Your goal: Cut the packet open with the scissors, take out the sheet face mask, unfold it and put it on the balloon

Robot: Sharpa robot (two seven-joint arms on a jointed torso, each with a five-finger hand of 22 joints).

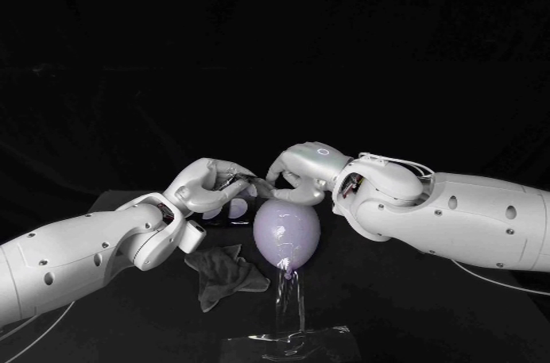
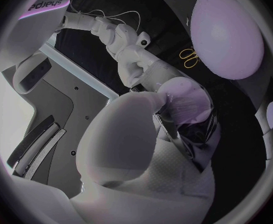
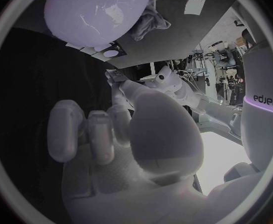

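Left hand (image 1: 215,187): clenched on the packet (image 1: 236,207), beside the balloon (image 1: 287,232).
Right hand (image 1: 300,176): by balloon's top; grasp cannot be told.
Lettering: "sharpa", read on left arm (image 3: 261,117).

Head view is dim; the black table (image 1: 401,299) merges with the dark backdrop. Small glare spots mark the balloon (image 1: 285,232). Wrist views bend straight edges near the rim.
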